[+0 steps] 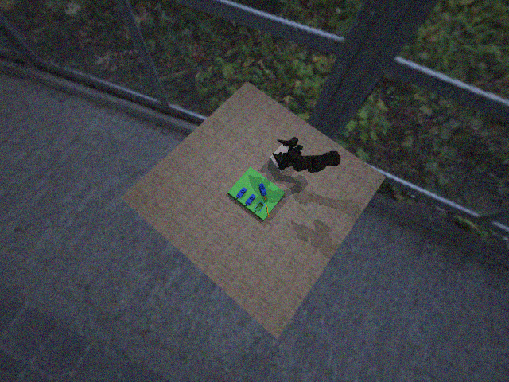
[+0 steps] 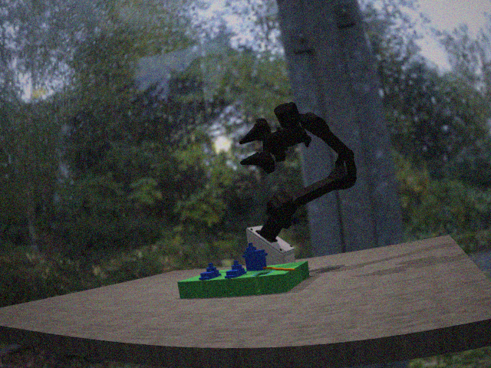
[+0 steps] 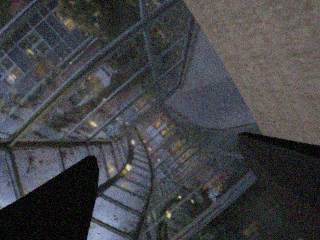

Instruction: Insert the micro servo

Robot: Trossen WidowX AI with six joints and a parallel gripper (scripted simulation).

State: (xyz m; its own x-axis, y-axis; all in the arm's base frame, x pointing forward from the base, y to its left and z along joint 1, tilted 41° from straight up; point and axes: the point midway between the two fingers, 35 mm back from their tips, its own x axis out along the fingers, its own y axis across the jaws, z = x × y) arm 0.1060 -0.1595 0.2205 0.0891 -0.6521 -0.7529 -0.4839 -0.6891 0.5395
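Observation:
The loose blue micro servo (image 1: 262, 189) (image 2: 255, 259) stands upright on the green deck (image 1: 246, 181) (image 2: 238, 289), its whole body above the surface and its shaft end up. Its orange cable (image 1: 267, 207) (image 2: 279, 268) stretches over the deck toward the edge, passing beside the empty pocket (image 1: 258, 206) (image 2: 262, 273). The pocket is a dark opening near the deck's edge, in line with the two seated servos. My black gripper (image 1: 275, 147) (image 2: 240, 152) (image 3: 169, 147) is open and empty, high above the table and away from the servo. The wrist view shows neither servo nor deck.
Two seated blue servos, one (image 1: 241, 192) (image 2: 209, 272) farther from the pocket and one (image 1: 250, 200) (image 2: 236, 270) beside it, stick up from the deck. The arm's pale base (image 2: 273, 247) stands behind the deck on the brown tabletop (image 1: 205, 164) (image 2: 158, 317) (image 3: 270, 60).

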